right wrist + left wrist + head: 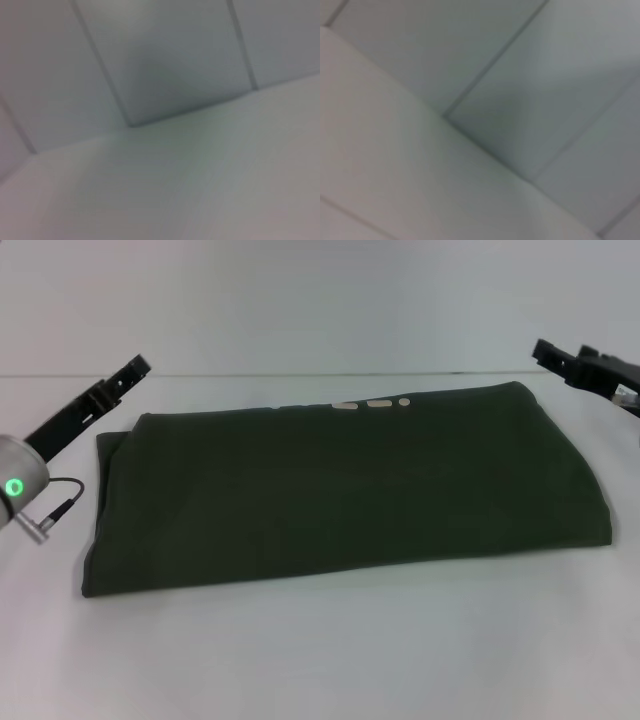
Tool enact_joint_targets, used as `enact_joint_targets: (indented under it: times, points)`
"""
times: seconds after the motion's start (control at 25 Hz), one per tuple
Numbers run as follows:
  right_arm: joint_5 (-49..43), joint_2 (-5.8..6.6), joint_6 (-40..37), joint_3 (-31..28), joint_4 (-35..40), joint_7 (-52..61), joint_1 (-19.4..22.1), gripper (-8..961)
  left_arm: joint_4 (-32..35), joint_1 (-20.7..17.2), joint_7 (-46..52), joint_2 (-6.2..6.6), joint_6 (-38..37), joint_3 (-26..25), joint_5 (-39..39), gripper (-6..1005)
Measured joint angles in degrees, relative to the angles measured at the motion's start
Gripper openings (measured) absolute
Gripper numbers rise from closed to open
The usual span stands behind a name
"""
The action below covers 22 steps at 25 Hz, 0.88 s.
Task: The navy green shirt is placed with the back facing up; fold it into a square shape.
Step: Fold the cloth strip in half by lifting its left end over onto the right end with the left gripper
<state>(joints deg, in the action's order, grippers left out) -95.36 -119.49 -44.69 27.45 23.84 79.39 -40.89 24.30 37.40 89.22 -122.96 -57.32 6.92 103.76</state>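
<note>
The navy green shirt (pixel 340 490), a dark olive cotton tee, lies folded into a wide band across the middle of the white table (pixel 320 650), cream letters peeking along its far edge. The left gripper (pixel 130 371) hangs at the upper left, the right gripper (pixel 548 350) at the upper right, both clear of the cloth and holding nothing; I cannot tell how far either is open.

A pale flat surface (pixel 395 165) meets grey wall panels (pixel 530 75) split by thin dark seams.
</note>
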Motion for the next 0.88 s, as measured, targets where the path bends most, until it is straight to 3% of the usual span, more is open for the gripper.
enact_joint_targets:
  times: [0.12, 0.24, 0.4, 0.6, 0.88]
  points:
    - [-0.9, 0.86, -12.4, 1.6, 1.9, -2.1, 2.8, 641, 2.2, -2.3, 4.0, 1.30, -8.8, 2.6, 1.3, 814]
    - [-3.2, 1.48, -21.0, 7.4, 3.6, -4.8, 4.7, 708, 7.2, -4.3, 12.0, 2.09, -15.5, 4.9, 6.4, 947]
    - [-6.7, 0.72, -24.8, 14.5, 5.5, -9.9, 6.0, 899, 12.2, -5.8, 24.1, 3.04, -21.9, 5.3, 15.5, 953]
    - [-8.0, -0.41, -27.0, 20.9, 5.7, -18.1, 7.3, 894, 16.9, -6.4, 39.6, 4.76, -29.7, 4.4, 27.6, 960]
    - [-7.7, -0.44, -28.5, 22.6, 5.6, -19.7, 8.2, 894, 22.5, -10.1, 48.8, 5.45, -39.9, 0.2, 31.4, 950]
